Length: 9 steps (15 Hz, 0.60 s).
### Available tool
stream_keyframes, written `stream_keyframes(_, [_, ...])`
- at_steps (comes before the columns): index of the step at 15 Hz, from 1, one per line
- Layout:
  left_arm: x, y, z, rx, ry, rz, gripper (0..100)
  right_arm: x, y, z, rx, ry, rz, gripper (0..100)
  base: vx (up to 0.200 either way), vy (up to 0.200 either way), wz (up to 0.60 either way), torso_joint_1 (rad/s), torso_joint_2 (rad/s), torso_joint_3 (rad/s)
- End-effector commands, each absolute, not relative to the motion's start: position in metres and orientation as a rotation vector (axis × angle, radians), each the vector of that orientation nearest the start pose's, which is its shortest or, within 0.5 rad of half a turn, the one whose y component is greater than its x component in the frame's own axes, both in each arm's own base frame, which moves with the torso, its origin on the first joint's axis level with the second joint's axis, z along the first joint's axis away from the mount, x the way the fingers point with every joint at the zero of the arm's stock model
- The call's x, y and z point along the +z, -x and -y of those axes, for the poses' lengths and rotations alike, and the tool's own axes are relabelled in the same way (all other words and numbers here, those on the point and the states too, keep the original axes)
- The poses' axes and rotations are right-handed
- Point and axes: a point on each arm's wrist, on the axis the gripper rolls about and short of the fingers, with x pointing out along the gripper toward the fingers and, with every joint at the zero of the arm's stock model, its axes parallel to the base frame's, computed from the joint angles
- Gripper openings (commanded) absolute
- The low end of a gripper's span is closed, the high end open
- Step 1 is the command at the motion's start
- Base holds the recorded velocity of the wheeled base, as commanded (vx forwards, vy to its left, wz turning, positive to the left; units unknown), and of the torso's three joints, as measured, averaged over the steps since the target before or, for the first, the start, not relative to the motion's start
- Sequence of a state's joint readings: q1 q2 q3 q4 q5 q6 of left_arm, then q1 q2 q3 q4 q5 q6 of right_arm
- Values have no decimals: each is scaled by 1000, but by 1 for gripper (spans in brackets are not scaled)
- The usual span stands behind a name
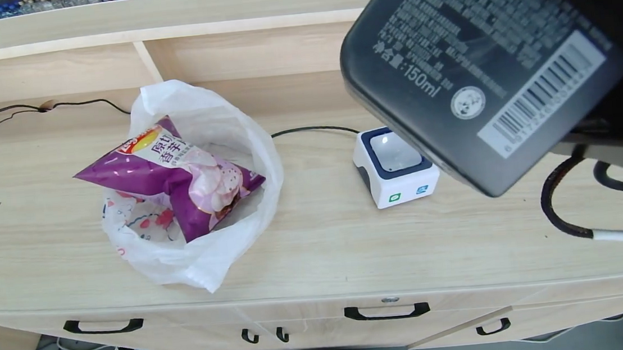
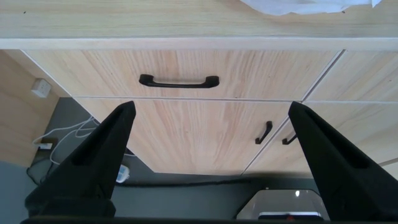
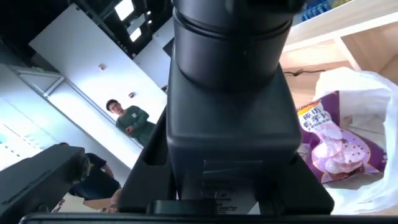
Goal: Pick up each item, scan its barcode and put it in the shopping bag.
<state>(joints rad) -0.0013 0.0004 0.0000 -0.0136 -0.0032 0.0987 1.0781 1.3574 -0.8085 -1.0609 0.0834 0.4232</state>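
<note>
A black bottle (image 3: 230,118) sits close, purple chip bag (image 3: 333,146) inside shopping bag (image 3: 364,84) beyond.

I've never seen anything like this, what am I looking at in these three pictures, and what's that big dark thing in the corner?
This is a two-armed robot at a wooden counter. The wide picture comes from a camera on its head, looking down; the other two come from cameras on its wrists. On the counter are a white shopping bag with a purple chip bag inside, and a small white-and-blue scanner. The big dark thing is a dark bottle, gripped in the right arm's jaws and held close to the head camera, barcode facing it. The left arm's jaws are open and empty, pointing at the drawer fronts below the countertop.
</note>
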Motion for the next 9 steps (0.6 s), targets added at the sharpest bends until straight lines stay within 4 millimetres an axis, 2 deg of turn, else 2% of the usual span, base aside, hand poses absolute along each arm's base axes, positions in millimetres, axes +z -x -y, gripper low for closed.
stream_keyframes(1, [77, 23, 0, -4, -98, 14, 100, 314, -100, -194, 1250, -618, 214, 0, 0, 0, 0, 0, 0, 0])
stream_keyframes(9, [77, 23, 0, -4, -92, 14, 100, 312, -101, -196, 1270, -659, 173, 0, 0, 0, 0, 0, 0, 0])
